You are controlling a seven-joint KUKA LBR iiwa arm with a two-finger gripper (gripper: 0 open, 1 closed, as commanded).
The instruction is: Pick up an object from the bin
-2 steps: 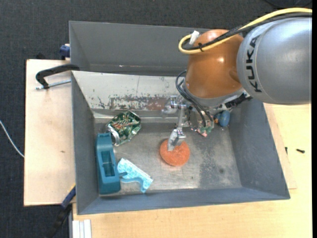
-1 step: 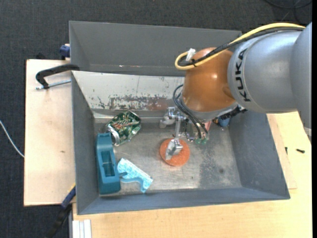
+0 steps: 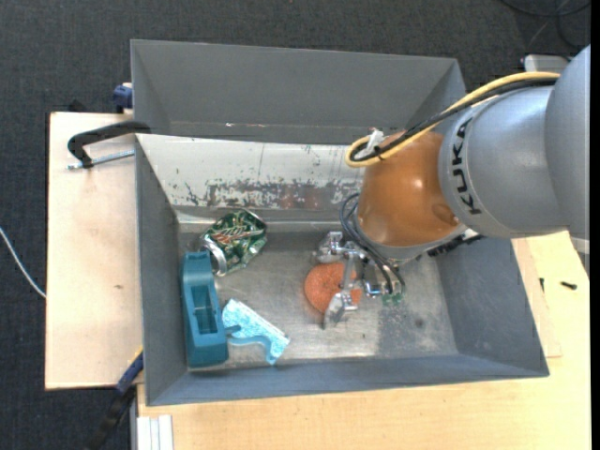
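- While the arm point(image 3: 525, 157) hung over the right half of the bin point(image 3: 281, 92), the tool point(image 3: 343, 300) sat low at the right edge of an orange-red ball point(image 3: 319, 287).
- That ball lay on the bin floor, near the middle.
- Tool state: could not be told, whether apart, together or clamped on the ball.
- A crushed green drink can lay left of the ball, near the back wall.
- A teal tape dispenser point(image 3: 202, 309) stood along the left wall, with a pale blue scrap point(image 3: 255, 328) just beside it.
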